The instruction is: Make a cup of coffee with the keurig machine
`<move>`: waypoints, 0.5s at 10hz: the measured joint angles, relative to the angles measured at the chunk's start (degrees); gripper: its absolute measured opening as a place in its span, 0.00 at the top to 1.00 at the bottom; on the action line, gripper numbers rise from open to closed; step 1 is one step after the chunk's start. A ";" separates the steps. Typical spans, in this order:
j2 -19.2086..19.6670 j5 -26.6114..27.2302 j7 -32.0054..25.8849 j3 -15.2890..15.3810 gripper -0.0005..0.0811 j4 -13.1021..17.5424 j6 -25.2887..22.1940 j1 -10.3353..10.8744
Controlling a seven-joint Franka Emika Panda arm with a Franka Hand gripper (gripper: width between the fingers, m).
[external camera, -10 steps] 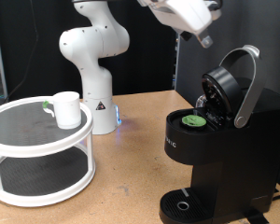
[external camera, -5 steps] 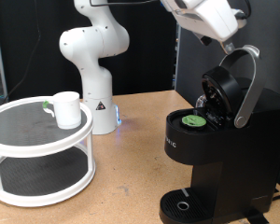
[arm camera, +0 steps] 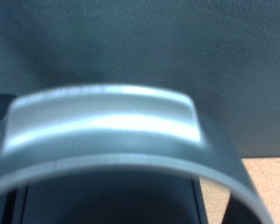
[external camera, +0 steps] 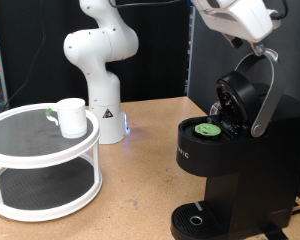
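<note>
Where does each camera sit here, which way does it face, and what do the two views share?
Exterior view: off the arm, facing the keurig machine with its lid raised, the cup on a white two-tier stand, the arm's base and the pincer by the handle.
Wrist view: on the hand, close against the silver lid handle; no pincer fingers visible.
Shared: the lid handle.

The wooden table (external camera: 140, 180) carries the keurig machine (external camera: 230, 160), a white two-tier stand (external camera: 40, 165) and the robot base (external camera: 100, 70).
</note>
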 joint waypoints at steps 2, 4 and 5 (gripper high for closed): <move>0.01 0.00 1.77 1.56 0.36 0.15 1.58 0.23; 0.13 0.00 3.75 2.95 0.52 0.84 2.58 0.36; 0.29 0.00 4.68 3.54 0.75 1.30 2.83 0.41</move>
